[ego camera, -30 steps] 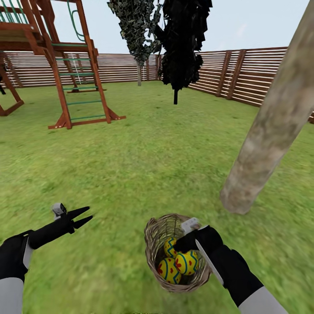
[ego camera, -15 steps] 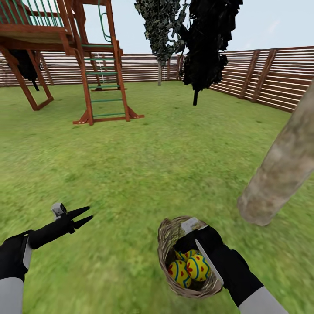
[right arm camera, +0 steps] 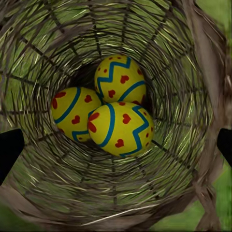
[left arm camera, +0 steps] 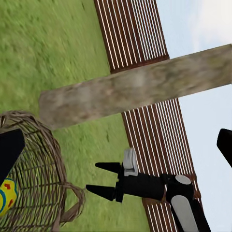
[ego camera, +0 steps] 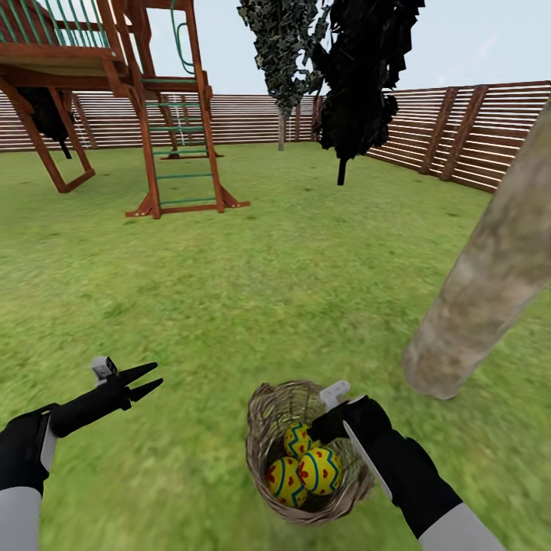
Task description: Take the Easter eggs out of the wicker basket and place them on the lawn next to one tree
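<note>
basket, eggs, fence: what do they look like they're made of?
Wicker basket: brown woven wicker, matte; open weave lets grass show through. Easter eggs: smooth, hard-looking painted shells, yellow with blue zigzags and red hearts; actual material unclear. Fence: brown horizontal slats on posts, apparently wood.

Three eggs [ego camera: 302, 467] lie in the basket [ego camera: 264, 428] near the trunk [ego camera: 482, 298]; right gripper [ego camera: 325, 425] at its rim.

Three Easter eggs [ego camera: 304, 463] lie in the wicker basket [ego camera: 264, 428] on the near lawn [ego camera: 268, 291]; tree [ego camera: 490, 283] right, play set [ego camera: 115, 99] far left.
</note>
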You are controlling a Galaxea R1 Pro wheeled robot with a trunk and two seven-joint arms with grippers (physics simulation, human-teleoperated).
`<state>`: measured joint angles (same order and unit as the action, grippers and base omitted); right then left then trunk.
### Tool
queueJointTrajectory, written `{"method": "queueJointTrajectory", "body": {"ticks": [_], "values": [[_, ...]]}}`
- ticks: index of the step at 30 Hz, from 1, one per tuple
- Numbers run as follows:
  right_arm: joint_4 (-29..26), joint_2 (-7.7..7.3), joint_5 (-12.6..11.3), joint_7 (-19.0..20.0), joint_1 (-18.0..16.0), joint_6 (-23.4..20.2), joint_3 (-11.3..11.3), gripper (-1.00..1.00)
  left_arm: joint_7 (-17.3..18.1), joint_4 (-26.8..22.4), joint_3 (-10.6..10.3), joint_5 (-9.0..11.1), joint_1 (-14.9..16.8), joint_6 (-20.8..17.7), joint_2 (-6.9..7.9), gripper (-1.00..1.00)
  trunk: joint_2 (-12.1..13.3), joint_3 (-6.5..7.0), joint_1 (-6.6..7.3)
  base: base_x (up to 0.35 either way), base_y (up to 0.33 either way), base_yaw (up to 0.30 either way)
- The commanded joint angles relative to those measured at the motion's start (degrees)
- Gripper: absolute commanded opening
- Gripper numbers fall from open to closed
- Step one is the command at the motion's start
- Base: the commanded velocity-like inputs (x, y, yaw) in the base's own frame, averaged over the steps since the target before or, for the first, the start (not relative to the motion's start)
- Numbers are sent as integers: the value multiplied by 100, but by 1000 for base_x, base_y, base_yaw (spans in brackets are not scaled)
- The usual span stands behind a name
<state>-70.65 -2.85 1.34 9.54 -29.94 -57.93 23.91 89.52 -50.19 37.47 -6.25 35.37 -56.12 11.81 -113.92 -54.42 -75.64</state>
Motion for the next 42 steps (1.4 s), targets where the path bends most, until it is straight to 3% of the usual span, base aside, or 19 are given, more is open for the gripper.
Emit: {"method": "queueJointTrajectory", "body": {"ticks": [1, 11, 18, 28, 29, 30, 33, 37, 40, 42], "values": [[-4, -5, 32, 22, -6, -18, 7, 100, 48, -8, 17, -60, 5, -59, -3, 100, -2, -5, 1, 0, -314, 0], [-6, 2, 64, 22, -10, -8, 39, 100, 48, -8, 15, -60, 5, -59, -8, 100, -2, -5, 1, 44, -292, 0], [-16, 11, 59, 22, -8, -6, 52, 100, 48, -8, 15, -60, 5, -57, -12, 100, -2, -5, 1, 20, -34, 14], [-299, 27, 87, 22, -9, -20, 105, 100, 48, -8, 22, -58, 5, -60, -6, 100, -2, -5, 1, 0, -1, 253], [-309, 28, 132, 22, -10, -22, 182, 100, 48, -8, 23, -56, 5, -62, -5, 100, -2, -5, 1, 0, 0, 284], [-312, 29, 304, 22, -16, -24, 452, 100, 48, -8, 23, -53, 5, -63, -4, 100, -2, -5, 1, 0, 0, 284], [-299, 30, 572, 22, -81, -25, 851, 100, 48, -5, 20, -52, 5, -65, -5, 100, -2, -10, 1, 0, 0, 284], [-291, 22, 686, 23, -132, -25, 1070, 100, 48, 0, 15, -52, 5, -61, -16, 100, -2, -15, 1, 0, 0, 189], [-278, 14, 722, 22, -142, -25, 1643, 100, 48, 0, 15, -52, 5, -59, -27, 100, -2, -16, 1, 0, 0, 32], [-281, 13, 858, 22, -167, -24, 1874, 100, 48, 1, 13, -52, 5, -59, -29, 100, -2, -16, 1, 0, 0, 8]]}}
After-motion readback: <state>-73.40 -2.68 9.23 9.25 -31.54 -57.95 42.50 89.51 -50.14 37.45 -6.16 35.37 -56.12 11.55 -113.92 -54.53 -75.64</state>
